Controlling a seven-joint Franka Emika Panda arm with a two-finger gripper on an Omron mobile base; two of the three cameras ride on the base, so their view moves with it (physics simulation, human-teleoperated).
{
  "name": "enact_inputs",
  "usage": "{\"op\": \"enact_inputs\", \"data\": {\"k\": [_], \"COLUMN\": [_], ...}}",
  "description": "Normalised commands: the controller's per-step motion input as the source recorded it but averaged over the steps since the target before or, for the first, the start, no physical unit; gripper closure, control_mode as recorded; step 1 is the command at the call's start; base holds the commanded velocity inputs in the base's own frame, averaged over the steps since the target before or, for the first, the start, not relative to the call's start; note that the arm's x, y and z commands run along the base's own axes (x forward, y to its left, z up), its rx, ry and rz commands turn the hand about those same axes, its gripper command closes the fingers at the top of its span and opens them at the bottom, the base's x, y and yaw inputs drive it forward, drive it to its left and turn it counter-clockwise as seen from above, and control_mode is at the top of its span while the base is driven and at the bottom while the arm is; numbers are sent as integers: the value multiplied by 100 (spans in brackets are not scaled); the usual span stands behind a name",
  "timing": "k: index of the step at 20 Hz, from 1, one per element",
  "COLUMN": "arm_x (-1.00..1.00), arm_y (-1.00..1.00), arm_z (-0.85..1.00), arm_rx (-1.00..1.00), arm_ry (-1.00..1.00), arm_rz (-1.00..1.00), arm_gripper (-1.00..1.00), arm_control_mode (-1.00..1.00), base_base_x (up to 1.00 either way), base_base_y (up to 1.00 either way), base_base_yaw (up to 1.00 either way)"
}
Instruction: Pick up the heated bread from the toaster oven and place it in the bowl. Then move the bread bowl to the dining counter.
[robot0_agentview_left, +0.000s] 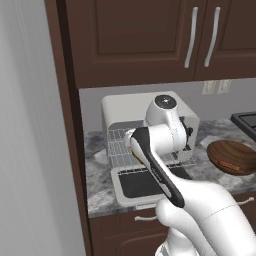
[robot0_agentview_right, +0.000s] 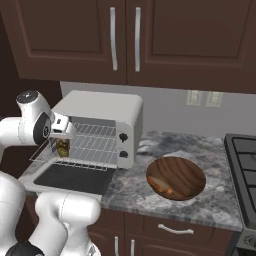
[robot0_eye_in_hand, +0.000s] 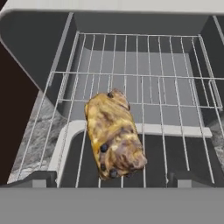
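- The bread (robot0_eye_in_hand: 114, 136) lies on the pulled-out wire rack (robot0_eye_in_hand: 175, 92) of the toaster oven (robot0_agentview_right: 107, 111), near the rack's front edge.
- The gripper (robot0_eye_in_hand: 112, 177) hangs just above it, jaws spread wide, holding nothing.
- The bowl (robot0_agentview_right: 176, 178) sits near the counter's (robot0_agentview_right: 210, 200) front edge.

Base views looked forward and down from behind the arm, left and right, both covering the oven (robot0_agentview_left: 150, 135) and bowl (robot0_agentview_right: 176, 178) on the bench (robot0_agentview_right: 210, 200). The hand view looked closely down onto the rack (robot0_eye_in_hand: 144, 87).
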Motion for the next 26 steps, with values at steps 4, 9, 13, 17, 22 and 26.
{"op": "enact_inputs", "data": {"k": [4, 9, 13, 17, 22, 26], "arm_x": [12, 0, 3, 12, 20, 16], "arm_y": [0, 0, 0, 0, 0, 0], "arm_z": [-16, -30, -27, -21, -12, -18], "arm_rx": [0, 0, 0, 0, 0, 0], "arm_ry": [0, 0, 0, 0, 0, 0], "arm_rz": [0, 0, 0, 0, 0, 0], "arm_gripper": [-100, -100, -100, -100, -100, -100], "arm_control_mode": [-100, -100, -100, -100, -100, -100], "base_base_x": [0, 0, 0, 0, 0, 0], "base_base_y": [0, 0, 0, 0, 0, 0], "base_base_yaw": [0, 0, 0, 0, 0, 0]}}
